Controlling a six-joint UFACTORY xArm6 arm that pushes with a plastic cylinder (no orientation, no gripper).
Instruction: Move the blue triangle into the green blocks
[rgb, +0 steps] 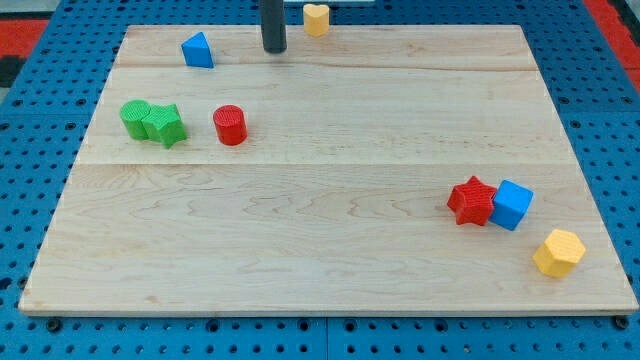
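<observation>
The blue triangle (198, 50) lies near the view's top left of the wooden board (320, 230). Two green blocks sit together below it at the left: a green round block (135, 117) and a green star (165, 125) touching it. My tip (273, 49) is the lower end of the dark rod near the top edge, to the right of the blue triangle with a gap between them. It touches no block.
A red cylinder (230, 125) stands just right of the green star. A yellow block (316, 19) sits at the top edge, right of the rod. At the lower right are a red star (471, 201), a blue cube (512, 205) and a yellow hexagon (558, 252).
</observation>
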